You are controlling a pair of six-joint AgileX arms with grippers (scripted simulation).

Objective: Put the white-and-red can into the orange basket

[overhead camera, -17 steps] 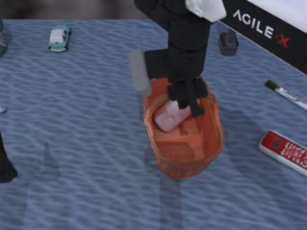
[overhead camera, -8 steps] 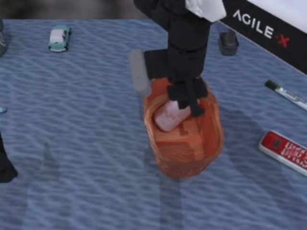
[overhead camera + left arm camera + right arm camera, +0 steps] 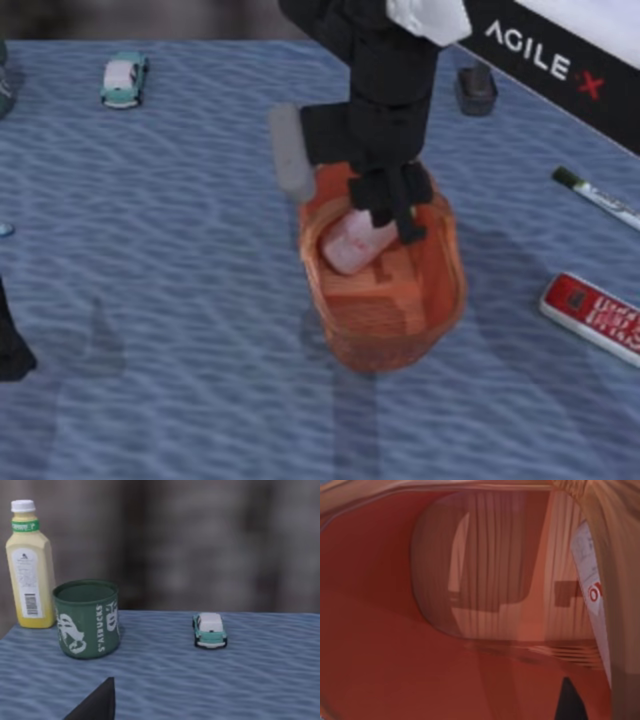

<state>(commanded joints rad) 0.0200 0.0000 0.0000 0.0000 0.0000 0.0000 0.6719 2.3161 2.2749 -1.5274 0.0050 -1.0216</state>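
Inside the orange basket [image 3: 440, 300], the right end effector [image 3: 385, 222] has let go of the white-and-red can [image 3: 350, 243]

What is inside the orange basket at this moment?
The white-and-red can lies tilted inside the orange basket, with the right gripper at its upper end. The arm covers the basket's far end, so what lies there cannot be seen.

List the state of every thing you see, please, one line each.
Can: tilted, inside the basket.
Basket: upright on the table.
Right gripper: lowered into the basket, at the can.
Left gripper: parked at the table's left edge.
Cup: upright, open.
Bottle: upright, capped.
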